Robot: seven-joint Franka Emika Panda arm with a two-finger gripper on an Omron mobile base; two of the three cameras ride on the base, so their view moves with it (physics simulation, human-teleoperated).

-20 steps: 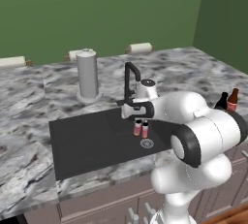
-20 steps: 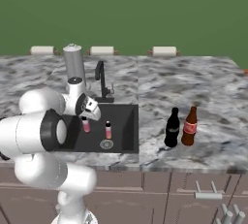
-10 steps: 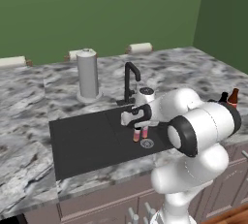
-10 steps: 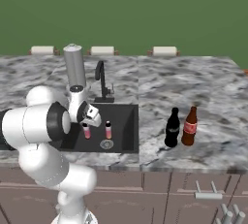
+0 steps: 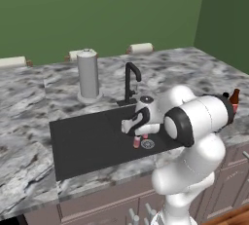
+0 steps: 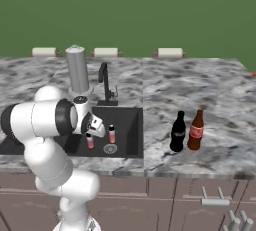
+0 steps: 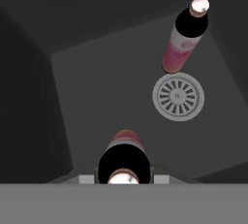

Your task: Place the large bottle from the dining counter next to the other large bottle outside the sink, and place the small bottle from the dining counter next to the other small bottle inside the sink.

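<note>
The gripper (image 7: 125,178) is clamping its two fingers on the small bottle (image 7: 124,157), one to each side of its dark upper part, and is holding it upright low inside the sink (image 6: 127,125). Two small bottles are in the basin: the held one (image 6: 90,141) and the other small bottle (image 6: 112,134), near each other but apart, with the single round drain (image 6: 110,148) lying just in front of them. One black faucet (image 6: 104,82) is rising at the far edge of the basin, and one tall grey canister (image 6: 77,69) is standing to its left. Out on the counter to the right, well apart from the sink, two large bottles are standing side by side: the other large bottle (image 6: 177,131) and the large bottle (image 6: 195,130).
</note>
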